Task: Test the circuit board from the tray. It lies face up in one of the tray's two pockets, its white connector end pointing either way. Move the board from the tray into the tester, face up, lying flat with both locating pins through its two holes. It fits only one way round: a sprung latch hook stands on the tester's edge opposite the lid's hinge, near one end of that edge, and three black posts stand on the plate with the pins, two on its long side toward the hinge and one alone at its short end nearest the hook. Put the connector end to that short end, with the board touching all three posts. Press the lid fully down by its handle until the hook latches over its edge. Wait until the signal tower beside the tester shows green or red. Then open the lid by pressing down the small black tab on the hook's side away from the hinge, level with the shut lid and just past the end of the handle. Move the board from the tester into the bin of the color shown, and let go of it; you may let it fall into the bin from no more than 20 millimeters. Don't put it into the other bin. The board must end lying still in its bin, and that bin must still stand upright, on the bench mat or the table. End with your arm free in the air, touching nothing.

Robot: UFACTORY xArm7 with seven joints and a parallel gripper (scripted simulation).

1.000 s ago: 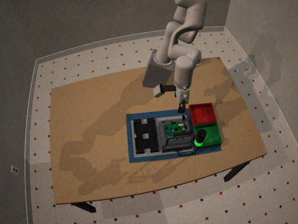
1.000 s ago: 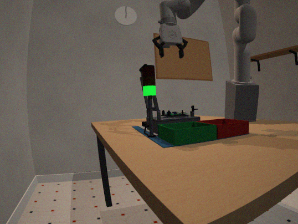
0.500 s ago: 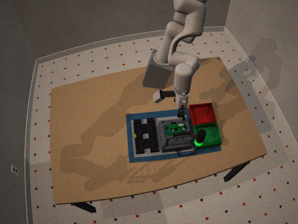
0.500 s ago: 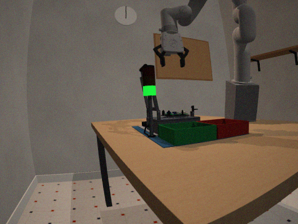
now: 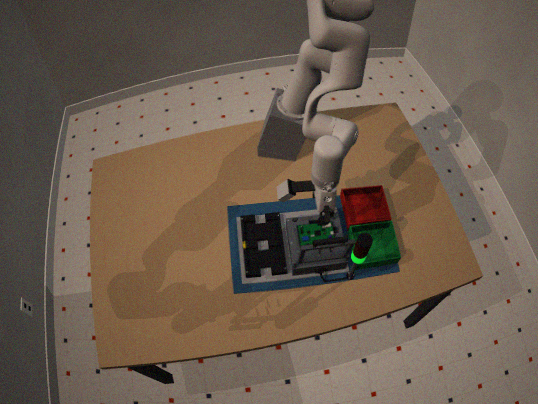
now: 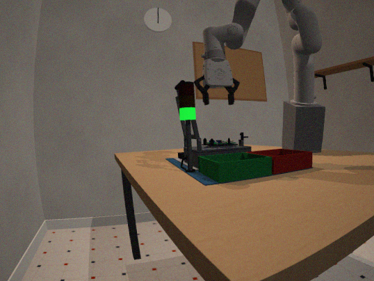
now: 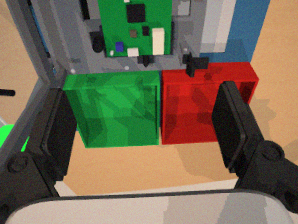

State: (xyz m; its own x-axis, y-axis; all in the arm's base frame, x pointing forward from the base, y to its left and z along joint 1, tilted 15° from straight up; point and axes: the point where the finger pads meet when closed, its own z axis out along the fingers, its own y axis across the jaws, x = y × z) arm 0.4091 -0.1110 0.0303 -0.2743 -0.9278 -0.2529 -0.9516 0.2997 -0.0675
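The green circuit board [image 5: 316,233] lies face up in the grey tester [image 5: 314,241], whose lid [image 5: 321,256] stands open. In the wrist view the board [image 7: 133,6] shows at the top, its white connector end toward the bins. The signal tower [image 5: 361,248] beside the tester shows green [image 6: 188,113]. My gripper [image 6: 217,99] is open and empty, well above the tester's bin-side edge. In the wrist view its fingers frame the green bin [image 7: 120,110] and the red bin [image 7: 200,103].
The black two-pocket tray [image 5: 262,245] lies left of the tester on the blue mat. The red bin [image 5: 365,205] and the green bin [image 5: 377,242] stand side by side to the right. The latch hook [image 6: 242,137] rises at the tester's edge. The arm's base [image 5: 282,130] stands behind.
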